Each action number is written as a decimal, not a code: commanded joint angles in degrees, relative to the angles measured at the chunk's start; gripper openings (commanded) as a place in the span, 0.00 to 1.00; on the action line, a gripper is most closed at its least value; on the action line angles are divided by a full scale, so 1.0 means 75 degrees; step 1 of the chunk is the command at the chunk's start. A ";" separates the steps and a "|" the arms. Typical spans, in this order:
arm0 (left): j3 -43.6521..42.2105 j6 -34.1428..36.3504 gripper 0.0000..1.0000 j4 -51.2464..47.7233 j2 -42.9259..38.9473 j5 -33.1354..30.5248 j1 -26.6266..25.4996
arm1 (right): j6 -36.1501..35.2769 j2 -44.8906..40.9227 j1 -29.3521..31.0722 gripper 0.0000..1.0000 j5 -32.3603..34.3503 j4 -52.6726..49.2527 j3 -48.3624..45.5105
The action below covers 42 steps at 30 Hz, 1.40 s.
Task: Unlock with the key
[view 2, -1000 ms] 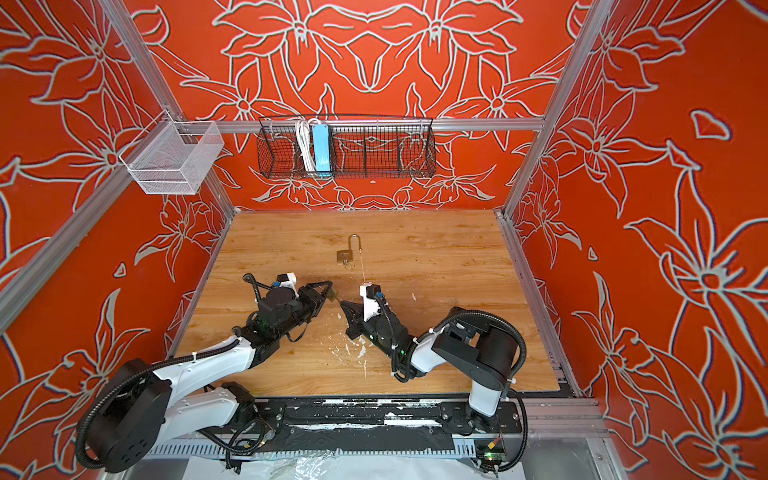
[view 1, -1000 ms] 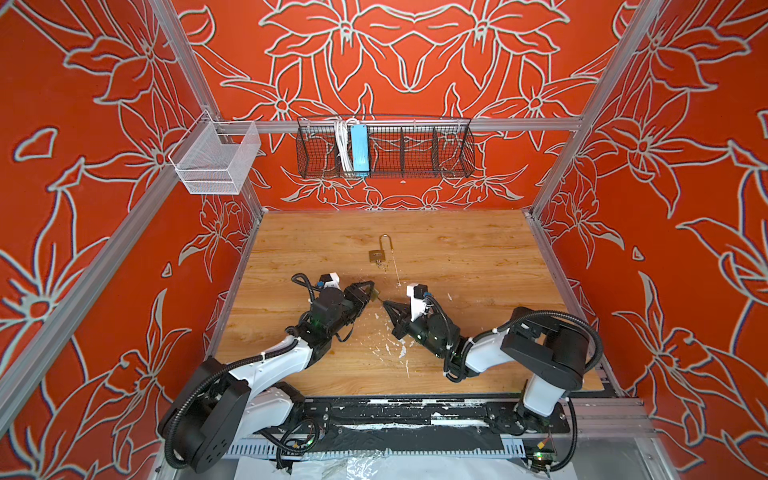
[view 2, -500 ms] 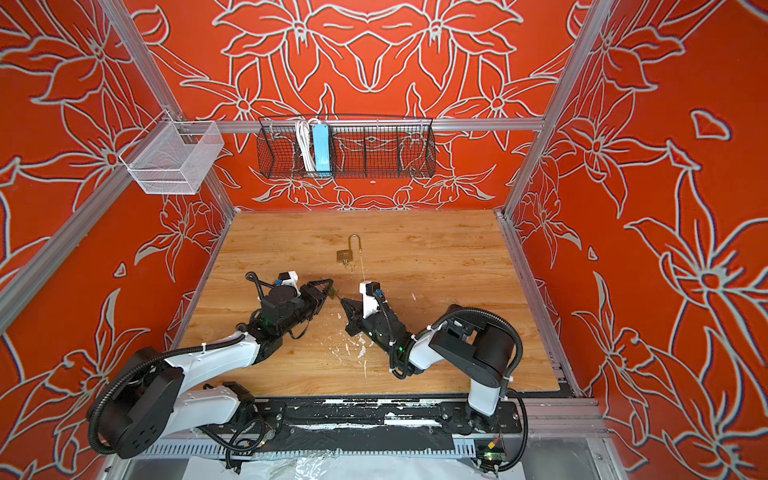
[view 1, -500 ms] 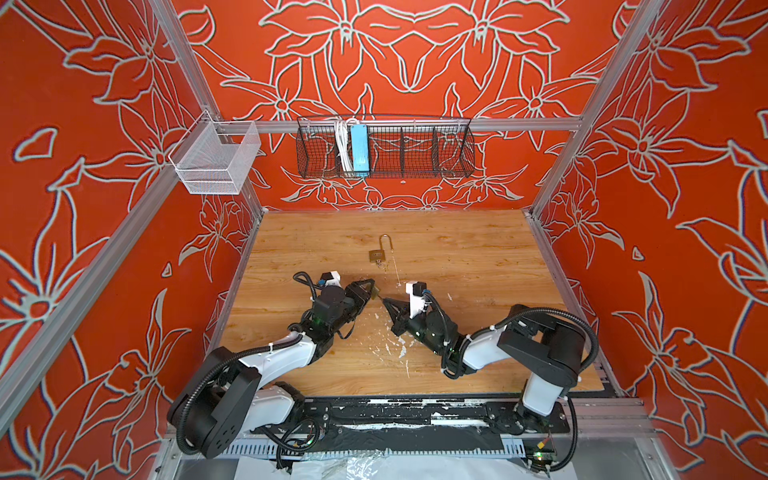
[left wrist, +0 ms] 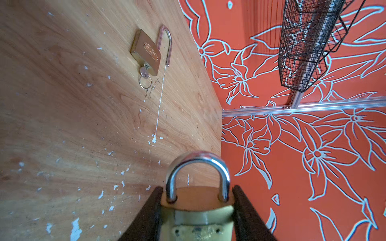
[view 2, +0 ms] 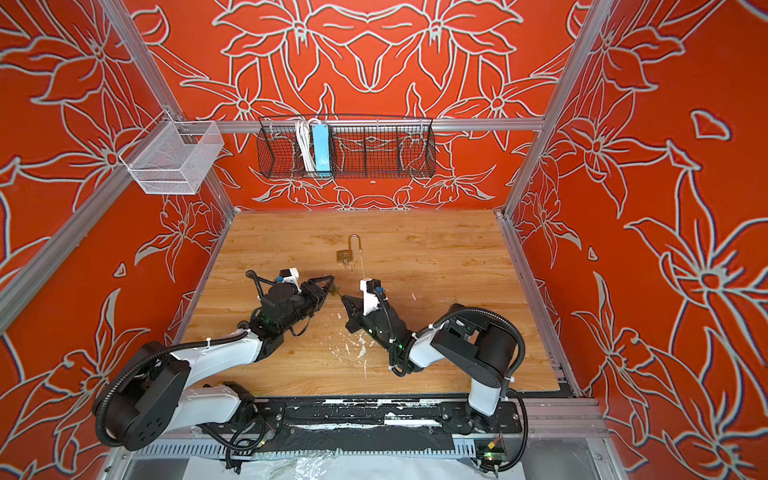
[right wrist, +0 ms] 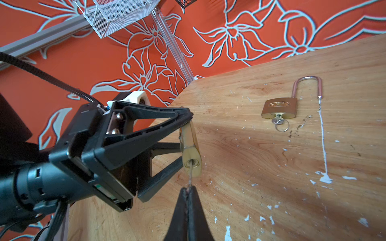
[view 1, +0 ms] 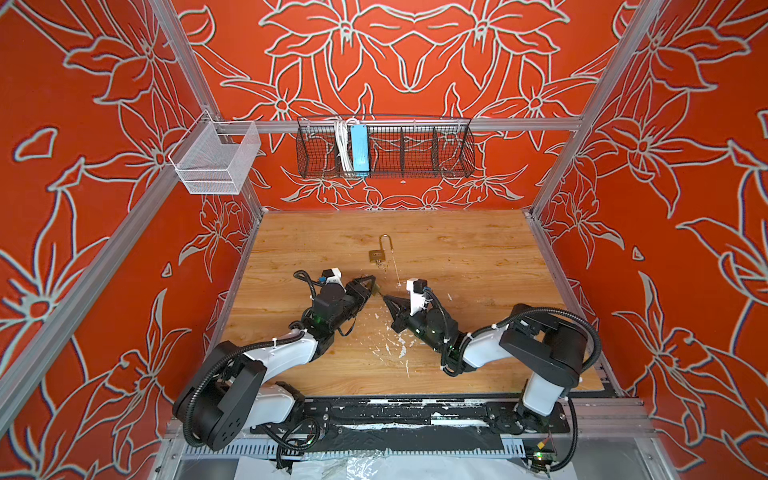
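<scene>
Grips the brass padlock point(right wrist: 191, 155) by its flanks in the left gripper point(left wrist: 196, 195), keyway facing the right gripper point(right wrist: 188, 191). Pinches the key point(right wrist: 189, 176) there, jaws closed tight, blade in the keyway, long axis running straight between both grippers. Needs a twist about that axis, likely.

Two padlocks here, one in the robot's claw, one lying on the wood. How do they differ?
The held padlock is clamped in the left gripper; the loose padlock lies flat on the table. The held padlock's short shackle sits closed in both holes; the loose padlock's long shackle is open, one end free. The right gripper pinches the held padlock's key; the loose padlock's ringed key sits untouched. Both are brass with a key inserted.
</scene>
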 commanded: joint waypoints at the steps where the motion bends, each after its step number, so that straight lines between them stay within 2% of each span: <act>1: 0.0328 0.0245 0.00 0.0414 0.0015 0.1143 -0.0210 | -0.0054 -0.0088 -0.0084 0.00 -0.0153 0.0484 0.0447; 7: 0.0745 0.0474 0.00 0.0339 0.0382 0.1860 -0.0210 | -0.0380 -0.0584 -0.0295 0.00 -0.0223 -0.0093 0.0532; 12: 0.0884 0.0436 0.00 0.0335 0.0628 0.2067 -0.0210 | -0.0513 -0.0617 -0.0299 0.00 -0.0248 -0.0169 0.0675; 19: 0.1175 0.0931 0.00 -0.0303 0.0649 0.2115 -0.0221 | -0.0664 -0.0912 -0.0357 0.00 -0.0260 -0.0514 0.0809; 24: 0.1460 0.1482 0.00 -0.1375 0.0533 0.1462 -0.0335 | -0.0677 -0.1215 -0.0416 0.00 -0.0210 -0.0640 0.0735; 26: 0.1410 0.1507 0.00 -0.1362 0.0521 0.1282 -0.0383 | -0.0656 -0.1318 -0.0416 0.00 -0.0175 -0.0742 0.0712; 33: 0.1483 0.1586 0.00 -0.1120 0.0667 0.1591 -0.0531 | -0.0641 -0.1216 -0.0457 0.00 0.0056 -0.0526 0.0710; 42: 0.1681 0.1719 0.00 -0.1264 0.1007 0.1643 -0.0632 | -0.0526 -0.1318 -0.0828 0.00 -0.0278 -0.0987 0.1161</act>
